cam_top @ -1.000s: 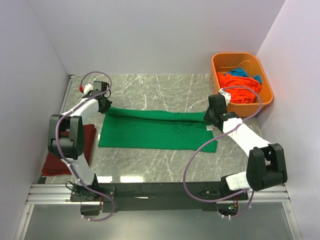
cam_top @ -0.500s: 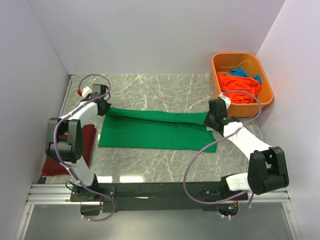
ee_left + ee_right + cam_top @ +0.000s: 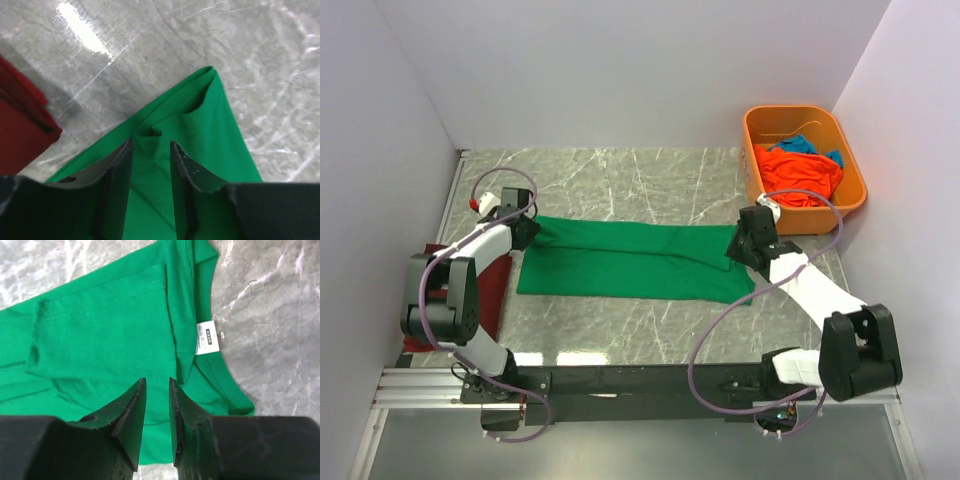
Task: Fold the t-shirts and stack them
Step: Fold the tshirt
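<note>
A bright green t-shirt (image 3: 630,262) lies as a long folded band across the middle of the marble table. My left gripper (image 3: 525,232) is at its far left corner; in the left wrist view the jaws (image 3: 150,142) are part open over a pucker of green cloth (image 3: 210,130). My right gripper (image 3: 740,248) is at the far right end, by the white neck label (image 3: 207,337); its jaws (image 3: 156,380) stand narrow on the green cloth (image 3: 100,340). A folded maroon t-shirt (image 3: 492,280) lies at the left edge.
A rigid orange tub (image 3: 850,150) stands at the back right and holds an orange t-shirt (image 3: 800,172) and a blue one (image 3: 807,143). The maroon shirt also shows in the left wrist view (image 3: 20,135). White walls close in on three sides.
Both grippers have moved a little toward the near edge, while the green shirt's far edge has stayed in place; a diagonal crease has formed near the right end.
</note>
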